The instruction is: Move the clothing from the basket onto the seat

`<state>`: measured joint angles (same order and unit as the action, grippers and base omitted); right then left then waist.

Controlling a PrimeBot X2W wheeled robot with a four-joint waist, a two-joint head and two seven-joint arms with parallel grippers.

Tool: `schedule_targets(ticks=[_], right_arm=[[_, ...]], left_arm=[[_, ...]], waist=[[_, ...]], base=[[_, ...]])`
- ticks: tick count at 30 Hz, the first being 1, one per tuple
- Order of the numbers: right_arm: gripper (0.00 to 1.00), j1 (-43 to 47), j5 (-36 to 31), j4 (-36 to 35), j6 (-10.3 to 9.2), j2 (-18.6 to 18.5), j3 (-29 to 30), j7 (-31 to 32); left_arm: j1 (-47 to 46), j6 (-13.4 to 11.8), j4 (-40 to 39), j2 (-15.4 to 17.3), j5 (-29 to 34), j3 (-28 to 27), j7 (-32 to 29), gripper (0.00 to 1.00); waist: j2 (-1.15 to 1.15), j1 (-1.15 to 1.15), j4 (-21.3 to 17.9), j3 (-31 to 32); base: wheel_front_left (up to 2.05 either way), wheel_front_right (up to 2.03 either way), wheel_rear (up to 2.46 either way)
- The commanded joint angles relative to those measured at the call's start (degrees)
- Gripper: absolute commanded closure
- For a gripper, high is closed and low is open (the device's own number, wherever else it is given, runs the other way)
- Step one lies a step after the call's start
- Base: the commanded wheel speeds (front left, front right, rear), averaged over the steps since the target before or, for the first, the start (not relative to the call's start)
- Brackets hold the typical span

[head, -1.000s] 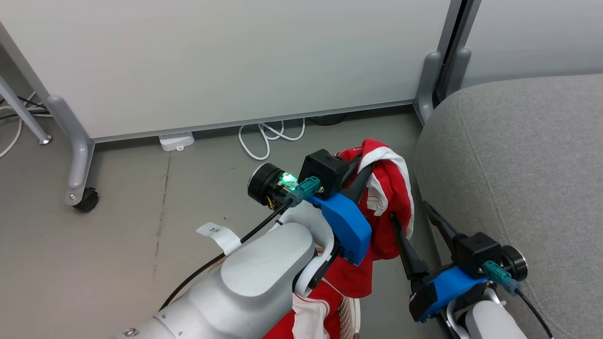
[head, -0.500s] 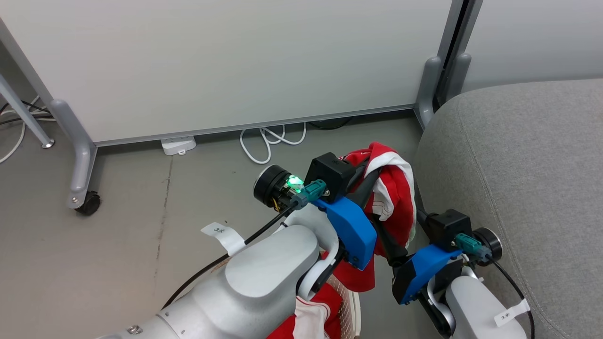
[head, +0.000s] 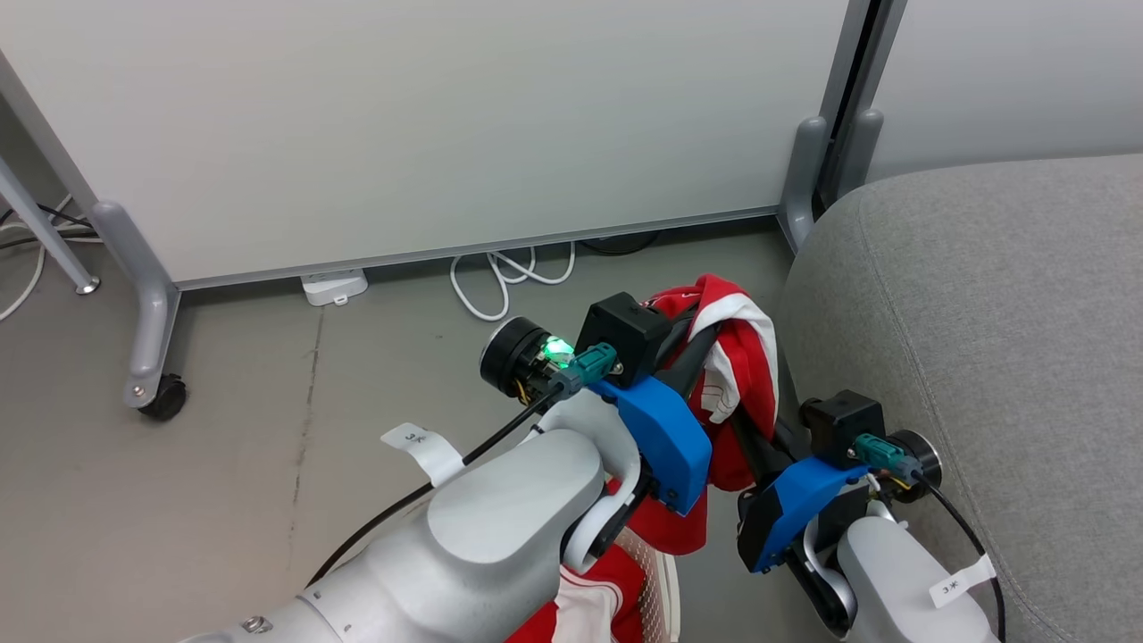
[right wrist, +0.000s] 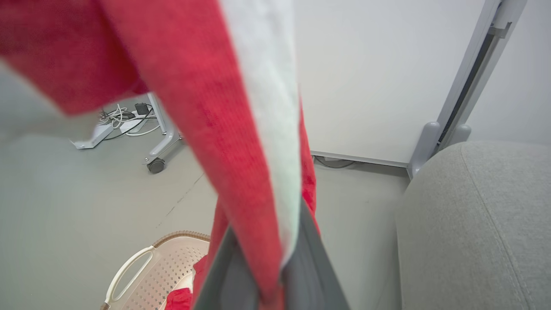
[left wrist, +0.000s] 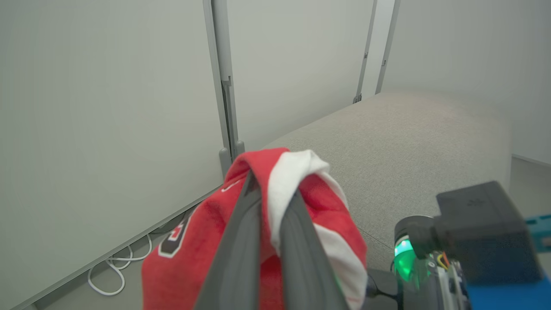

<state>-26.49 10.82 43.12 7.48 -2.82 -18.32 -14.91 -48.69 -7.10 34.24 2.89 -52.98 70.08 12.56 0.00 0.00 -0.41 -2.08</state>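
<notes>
The seat (head: 982,295) stands just beside my right hand (right wrist: 267,224), its broad grey top open to pass over; ahead the white panel (head: 402,134) and its grey post (head: 801,170) wall off the way (cables (head: 500,272) loop along its foot); open floor (head: 223,464) lies to my left; the basket (right wrist: 172,262) sits low on the floor beneath the hanging clothing (right wrist: 241,129).

Left arm's tag (head: 412,438) and right arm's tag (head: 954,587) start with "3"; print on the clothing (left wrist: 193,228) is unreadable.
</notes>
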Motion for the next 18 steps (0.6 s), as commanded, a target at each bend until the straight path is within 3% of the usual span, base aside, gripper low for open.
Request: schedule_targets(ticks=[1,13,14,16,18], right_arm=[[1.00,-0.2,0.6,0.3,0.03,-0.1,0.1,-0.3],[1.00,0.7,-0.1,-0.3,0.03,-0.1,0.3,-0.4],[1.00,0.7,-0.1,-0.3,0.03,-0.1,0.3,-0.4],[1.00,0.8,0.0,-0.4,0.03,-0.1,0.3,-0.4],[1.00,0.9,0.1,-0.5,0.03,-0.1,0.4,-0.4]], left_arm=[[-1.3,-0.2,0.2,0.0,-0.3,0.1,0.4,1.00],[-1.3,-0.7,0.8,0.0,-1.4,0.6,1.0,1.00],[-1.3,-0.7,0.9,0.0,-1.4,0.6,1.0,0.96],[-1.3,-0.7,1.0,0.0,-1.6,0.7,0.9,0.58],[-1.2,-0.7,1.1,0.0,-1.8,0.8,0.6,0.00]], waist=[[0.00,0.00,-0.1,0.2],[0.00,0.00,-0.7,0.8],[0.00,0.00,-0.8,0.8],[0.00,0.00,-0.9,0.8],[0.00,0.00,-1.0,0.8]], base=[[0.00,0.00,0.00],[0.00,0.00,0.00],[0.00,0.00,0.00],[0.00,0.00,0.00],[0.00,0.00,0.00]])
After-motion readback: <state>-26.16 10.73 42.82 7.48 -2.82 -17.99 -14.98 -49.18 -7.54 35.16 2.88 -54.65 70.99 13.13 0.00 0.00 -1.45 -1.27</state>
